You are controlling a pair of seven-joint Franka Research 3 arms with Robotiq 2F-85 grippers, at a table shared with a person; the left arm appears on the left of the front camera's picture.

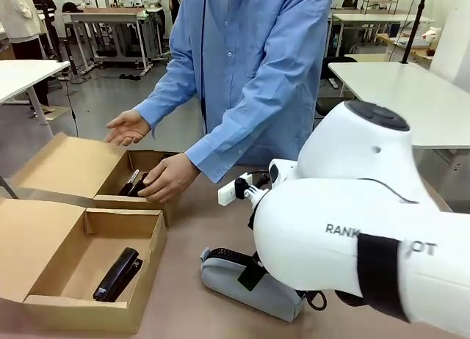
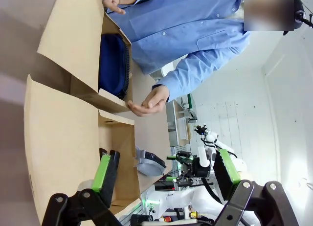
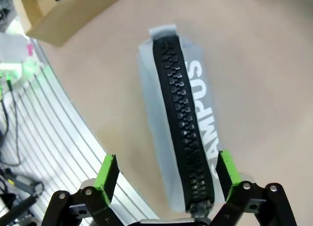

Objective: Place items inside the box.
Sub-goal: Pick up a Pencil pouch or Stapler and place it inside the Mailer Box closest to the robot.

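The light grey zip pouch lettered CAMPUS [image 3: 171, 123] lies on the brown table, and my right gripper [image 3: 167, 171] hangs open just above it, one finger on each side of its near end. In the front view that pouch [image 1: 246, 282] lies under my right arm [image 1: 352, 221]. A black stapler [image 1: 117, 274] rests in the near cardboard box [image 1: 150, 269]. The person's hand [image 1: 167, 179] is empty beside the far box [image 1: 110, 201], where the navy pouch [image 2: 113, 64] lies. My left gripper [image 2: 166, 169] is open and empty, high above the boxes.
Both boxes have their lids folded back to the left. The person's other hand [image 1: 126, 128] hovers open over the far box's flap [image 1: 62, 163]. A white part on my right arm hangs above the table near the person. Ribbed metal [image 3: 54, 133] borders the table's edge.
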